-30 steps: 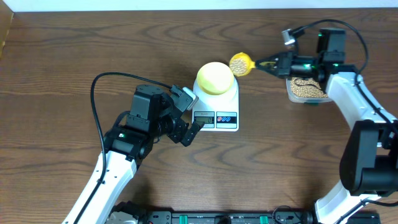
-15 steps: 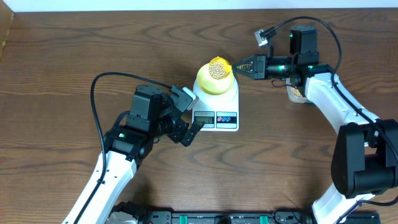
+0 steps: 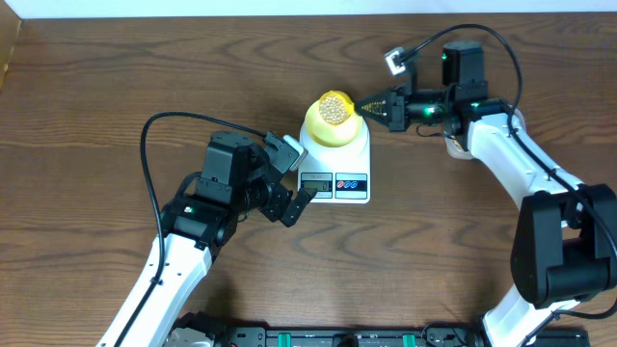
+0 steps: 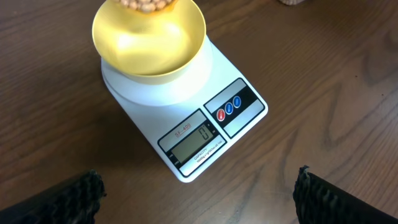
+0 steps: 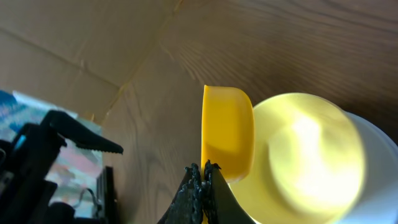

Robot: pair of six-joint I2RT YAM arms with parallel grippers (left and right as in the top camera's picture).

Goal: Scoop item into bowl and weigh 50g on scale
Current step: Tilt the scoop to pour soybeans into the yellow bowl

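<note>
Beans (image 3: pixel 335 105) sit in a yellow scoop (image 5: pixel 227 130) over the bowl (image 4: pixel 155 50) on the scale (image 4: pixel 186 102). The right tool (image 3: pixel 366 105) pinches the scoop's handle tight. The left tool (image 3: pixel 292 180) is wide open and empty.

Overhead view: even, diffuse illumination. The wood grain of the tabletop (image 3: pixel 96 96) is sharp, and shadows under the arms (image 3: pixel 178 253) are soft and short.

Left wrist view: the scale (image 4: pixel 180 109) is in focus and its display (image 4: pixel 194 143) is legible. A broad soft sheen lies on the inner wall of the bowl (image 4: pixel 149 43). The lower corners are dark and blurred.

Right wrist view: the bowl is overexposed to near white, with soft edges. The scoop (image 5: pixel 227 130) is saturated and moderately sharp.
</note>
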